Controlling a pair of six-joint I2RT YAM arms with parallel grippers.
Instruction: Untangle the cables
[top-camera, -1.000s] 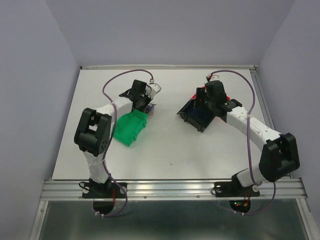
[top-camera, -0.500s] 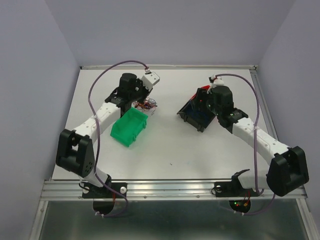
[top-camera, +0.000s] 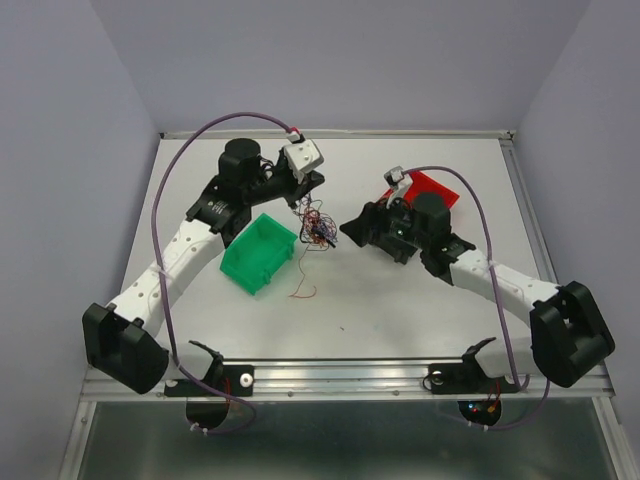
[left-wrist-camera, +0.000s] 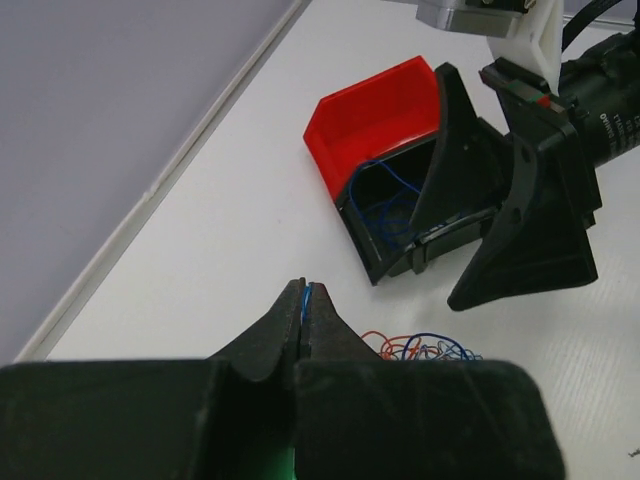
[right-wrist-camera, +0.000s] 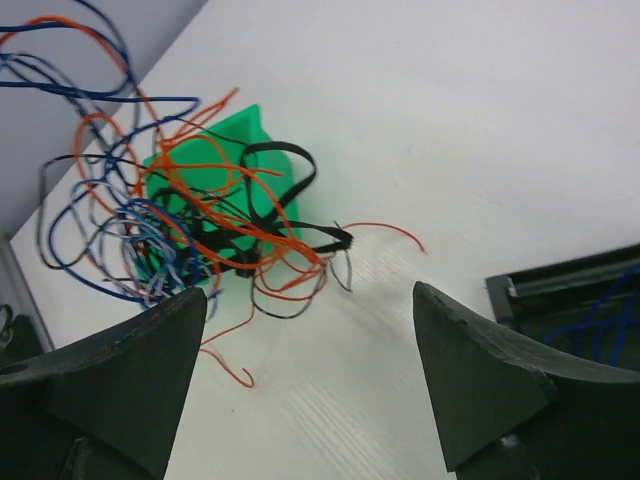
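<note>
Left gripper (left-wrist-camera: 305, 292), jaws pressed together, pinches a blue strand of the thin, curly black, red and blue cables (top-camera: 318, 228), which hang over the white table's (top-camera: 400, 300) middle beside the green plastic bin (top-camera: 258, 255). Right gripper (right-wrist-camera: 305, 300), jaws spread wide and empty, faces the clump. It should probably take one outer strand and pull away gently. The clump's length runs downward, a red end trailing toward the near edge.

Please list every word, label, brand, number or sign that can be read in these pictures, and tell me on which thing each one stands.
No text can be read in any view.
White print on the black body of the right arm: too small and blurred to read.
Green bin, red bin, cables: no marking visible.
</note>
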